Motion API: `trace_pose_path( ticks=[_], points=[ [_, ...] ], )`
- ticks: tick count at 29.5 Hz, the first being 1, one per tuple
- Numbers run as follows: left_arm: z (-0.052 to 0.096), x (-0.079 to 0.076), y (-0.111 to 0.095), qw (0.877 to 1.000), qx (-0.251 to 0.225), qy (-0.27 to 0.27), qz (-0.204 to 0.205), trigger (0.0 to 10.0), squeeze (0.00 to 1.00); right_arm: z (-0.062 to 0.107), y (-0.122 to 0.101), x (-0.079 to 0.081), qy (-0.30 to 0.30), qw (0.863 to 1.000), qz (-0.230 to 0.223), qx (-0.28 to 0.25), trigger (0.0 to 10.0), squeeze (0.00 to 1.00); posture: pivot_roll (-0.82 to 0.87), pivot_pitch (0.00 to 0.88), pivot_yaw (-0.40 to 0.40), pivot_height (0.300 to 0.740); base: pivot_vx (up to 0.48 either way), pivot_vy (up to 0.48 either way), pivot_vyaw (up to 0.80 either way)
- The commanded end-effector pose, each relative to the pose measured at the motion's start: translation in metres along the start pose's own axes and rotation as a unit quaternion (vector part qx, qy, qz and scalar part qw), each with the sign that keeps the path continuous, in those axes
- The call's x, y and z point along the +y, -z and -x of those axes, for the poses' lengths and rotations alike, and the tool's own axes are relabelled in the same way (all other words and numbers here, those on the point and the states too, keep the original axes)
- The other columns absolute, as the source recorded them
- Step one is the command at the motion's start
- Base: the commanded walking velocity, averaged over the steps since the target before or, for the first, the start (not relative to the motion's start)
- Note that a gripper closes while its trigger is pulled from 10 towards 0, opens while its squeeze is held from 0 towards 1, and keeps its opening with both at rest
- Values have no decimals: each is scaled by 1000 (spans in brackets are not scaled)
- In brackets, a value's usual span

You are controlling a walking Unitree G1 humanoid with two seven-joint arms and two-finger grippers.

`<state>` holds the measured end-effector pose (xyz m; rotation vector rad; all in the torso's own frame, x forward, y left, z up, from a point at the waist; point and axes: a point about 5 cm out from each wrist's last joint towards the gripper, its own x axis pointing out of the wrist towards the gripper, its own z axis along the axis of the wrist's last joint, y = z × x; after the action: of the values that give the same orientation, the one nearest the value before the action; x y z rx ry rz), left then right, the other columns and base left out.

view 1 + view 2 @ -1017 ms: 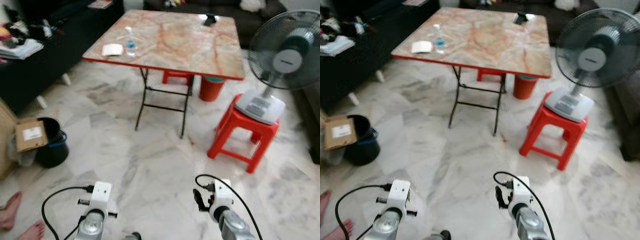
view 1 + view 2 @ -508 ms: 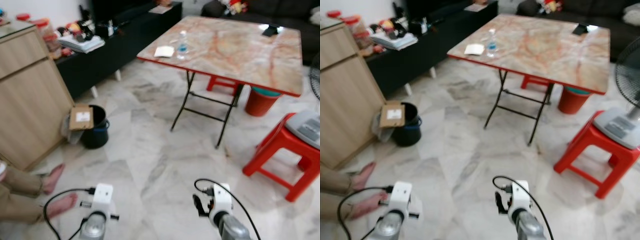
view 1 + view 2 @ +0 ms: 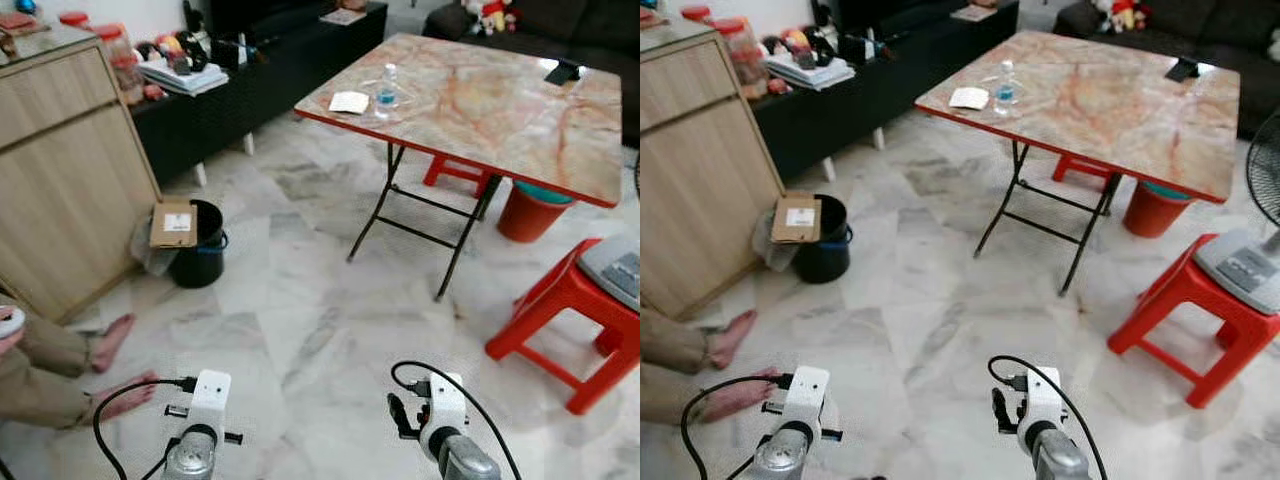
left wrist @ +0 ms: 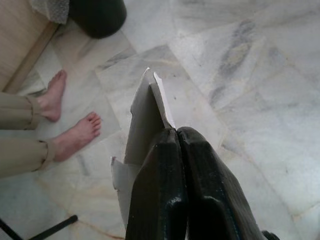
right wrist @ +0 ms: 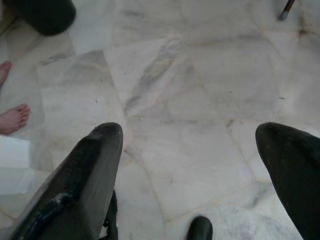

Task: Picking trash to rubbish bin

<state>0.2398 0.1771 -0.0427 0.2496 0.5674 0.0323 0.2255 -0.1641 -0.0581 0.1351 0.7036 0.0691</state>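
My left gripper is shut on a flat piece of grey-white cardboard trash, which sticks out past the fingertips above the marble floor. A black rubbish bin stands on the floor to the front left, beside the wooden cabinet, with a brown cardboard piece resting on its rim. The bin also appears far ahead in the left wrist view. My right gripper hangs open over bare floor with nothing between its fingers. Both wrists sit low at the front.
A person's bare feet rest on the floor at my left, close to the bin. A wooden cabinet stands at left. A folding table holds a bottle. A red stool stands at right.
The camera has swung left: the table and stool shifted right, and the bin, cabinet and the person's feet moved further into view. Both grippers look unchanged.
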Motion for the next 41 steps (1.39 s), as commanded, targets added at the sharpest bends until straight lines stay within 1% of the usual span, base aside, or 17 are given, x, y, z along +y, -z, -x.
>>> trace_pose_path(
  ticks=[1,6,10,13,17,21,24,26,31,35,41],
  points=[
    [1,3,3,1000,6,-6,0,10000,0,-1,-3,1,0,1000,0,-4,10000,0,-3,111,-23,740,296,0,763],
    [0,4,1,1000,1,-8,0,10000,0,-2,-6,3,-1,1000,-8,-10,10000,0,3,114,-15,740,299,0,153],
    [0,5,1,1000,0,-8,-1,10000,0,-3,-8,5,-5,1000,-4,-15,10000,0,10,112,-11,740,293,0,0],
    [-1,5,-1,1000,-5,-12,3,10000,0,-4,-10,7,-10,1000,5,-16,10000,0,23,110,-19,740,296,0,729],
    [-1,5,-3,1000,-9,-14,7,10000,0,-4,-11,8,-12,1000,3,-19,10000,0,21,112,-19,740,292,0,756],
    [-1,4,-4,1000,-10,-13,7,10000,0,-5,-13,7,-11,1000,-1,-20,10000,0,19,112,-19,740,295,0,0],
    [-1,3,-4,1000,-11,-13,7,10000,0,-5,-15,8,-16,1000,8,-23,10000,0,16,112,-23,740,294,0,300],
    [-1,3,-4,1000,-11,-14,8,10000,0,-5,-15,8,-16,1000,13,-24,10000,0,16,112,-23,740,292,0,781],
    [-1,3,-4,1000,-11,-16,9,10000,0,-5,-15,8,-17,1000,8,-24,10000,0,18,107,-27,740,294,0,779],
    [-1,3,-4,1000,-11,-17,10,10000,0,-5,-15,7,-14,1000,0,-24,10000,0,12,99,-23,740,296,0,0],
    [-1,4,-3,1000,-12,-19,9,10000,0,-5,-15,7,-17,999,18,-22,10000,0,13,82,-21,740,291,0,129]
  ],
)
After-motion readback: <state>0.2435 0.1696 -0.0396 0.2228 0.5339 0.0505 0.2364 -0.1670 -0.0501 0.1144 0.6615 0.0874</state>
